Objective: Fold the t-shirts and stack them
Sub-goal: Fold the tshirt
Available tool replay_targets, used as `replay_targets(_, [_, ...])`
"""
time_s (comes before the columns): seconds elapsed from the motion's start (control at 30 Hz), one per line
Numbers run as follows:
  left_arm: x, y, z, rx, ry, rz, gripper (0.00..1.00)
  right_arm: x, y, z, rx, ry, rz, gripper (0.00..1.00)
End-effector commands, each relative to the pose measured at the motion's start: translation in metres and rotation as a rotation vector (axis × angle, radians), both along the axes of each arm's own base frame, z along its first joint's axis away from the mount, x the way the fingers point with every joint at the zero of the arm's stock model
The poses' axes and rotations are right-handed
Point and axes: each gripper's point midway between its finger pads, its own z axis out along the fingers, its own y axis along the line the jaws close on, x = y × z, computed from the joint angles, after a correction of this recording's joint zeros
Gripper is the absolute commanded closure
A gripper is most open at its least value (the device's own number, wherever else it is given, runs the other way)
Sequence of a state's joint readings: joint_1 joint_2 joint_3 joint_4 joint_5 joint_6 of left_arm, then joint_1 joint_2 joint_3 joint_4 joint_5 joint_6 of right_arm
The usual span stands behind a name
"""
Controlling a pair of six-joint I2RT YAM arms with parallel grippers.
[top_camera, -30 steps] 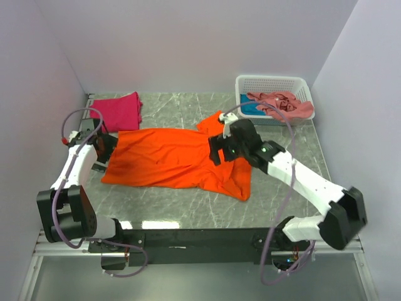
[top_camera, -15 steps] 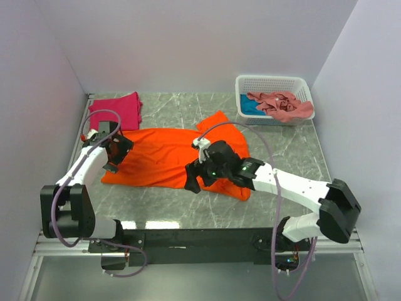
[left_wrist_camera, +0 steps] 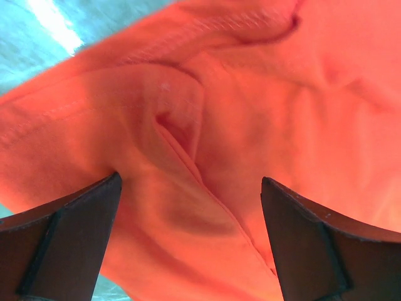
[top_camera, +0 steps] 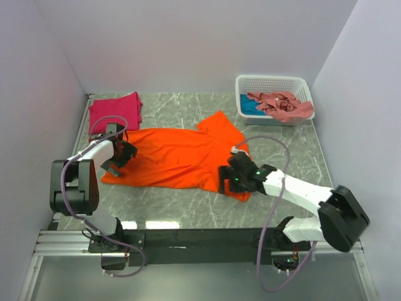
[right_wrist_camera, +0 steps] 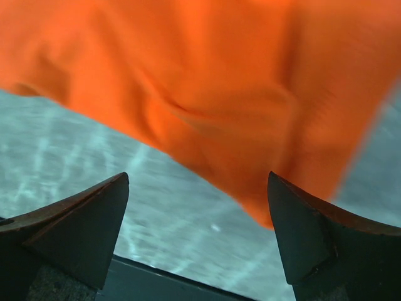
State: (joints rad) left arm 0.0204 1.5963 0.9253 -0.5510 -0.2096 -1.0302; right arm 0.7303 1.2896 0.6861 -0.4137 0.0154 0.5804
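Moved since the earlier frame: right pincer [top_camera: 229, 182], from the middle of the near hem to the near right corner of the bright orange short-sleeved cloth t-shirt [top_camera: 175, 158]. The left pincer [top_camera: 116, 158] has shifted little and sits at that shirt's left edge.

Orange t-shirt: spread flat across the middle of the grey marbled stone table [top_camera: 182, 110], one sleeve pointing toward the back wall.

Left pincer: jaws apart, clamped on nothing. Only the wrist view shows the creased seam of orange t-shirt [left_wrist_camera: 238, 125] lying between the dark fingers [left_wrist_camera: 62, 244]. Contact with the cloth cannot be told.

Right pincer: jaws apart, holding nothing. Only its wrist view shows the shirt's edge lying just beyond the fingers [right_wrist_camera: 69, 226], with bare table between them.

Top view alone shows:
- magenta-red t-shirt [top_camera: 114, 111], folded flat at the back left corner, just beyond the orange one.
- white plastic lattice basket [top_camera: 270, 81], back right, well apart from both pincers.
- dusty salmon-pink shirt [top_camera: 282, 103], crumpled in the basket over a teal-blue shirt [top_camera: 249, 108].
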Motion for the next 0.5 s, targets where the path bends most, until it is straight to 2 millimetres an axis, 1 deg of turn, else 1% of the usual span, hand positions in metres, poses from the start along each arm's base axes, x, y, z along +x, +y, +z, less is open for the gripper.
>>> replay_targets(0.0, [0.005, 0.018, 0.004, 0.041, -0.006, 0.027, 0.01, 0.000, -0.025, 0.008, 0.024, -0.036, -0.132, 0.03])
replay_targets(0.03, [0.002, 0.021, 0.004, 0.041, 0.000, 0.036, 0.01, 0.000, -0.033, 0.009, 0.020, -0.056, -0.154, 0.02])
replay_targets(0.13, [-0.007, 0.042, 0.011, 0.069, -0.004, 0.105, 0.00, 0.003, -0.053, 0.012, -0.013, -0.087, -0.225, 0.00])
replay_targets(0.17, [-0.009, 0.054, 0.018, 0.081, -0.021, 0.149, 0.00, 0.003, -0.065, 0.011, -0.045, -0.083, -0.261, 0.00])
replay_targets(0.2, [-0.015, 0.060, 0.019, 0.092, -0.013, 0.180, 0.01, 0.003, -0.071, 0.012, -0.058, -0.088, -0.283, 0.00])
replay_targets(0.23, [-0.020, 0.068, 0.022, 0.105, -0.011, 0.209, 0.01, 0.005, -0.077, 0.018, -0.058, -0.105, -0.308, 0.00])
replay_targets(0.27, [-0.022, 0.077, 0.030, 0.108, -0.038, 0.261, 0.01, 0.005, -0.089, 0.019, -0.090, -0.104, -0.344, 0.00])
replay_targets(0.3, [-0.025, 0.081, 0.034, 0.115, -0.046, 0.288, 0.01, 0.006, -0.092, 0.023, -0.092, -0.113, -0.362, 0.00])
replay_targets(0.33, [-0.029, 0.083, 0.038, 0.119, -0.042, 0.306, 0.01, 0.012, -0.092, 0.037, -0.072, -0.146, -0.374, 0.00])
replay_targets(0.37, [-0.028, 0.086, 0.047, 0.124, -0.070, 0.333, 0.01, 0.013, -0.093, 0.044, -0.070, -0.160, -0.378, 0.00])
replay_targets(0.4, [-0.029, 0.087, 0.051, 0.127, -0.078, 0.341, 0.01, 0.016, -0.091, 0.052, -0.052, -0.179, -0.380, 0.00])
replay_targets(0.43, [-0.027, 0.087, 0.058, 0.123, -0.093, 0.343, 0.01, 0.021, -0.087, 0.068, -0.013, -0.215, -0.378, 0.00])
replay_targets(0.47, [-0.026, 0.086, 0.065, 0.122, -0.109, 0.342, 0.01, 0.022, -0.084, 0.075, 0.011, -0.233, -0.365, 0.00])
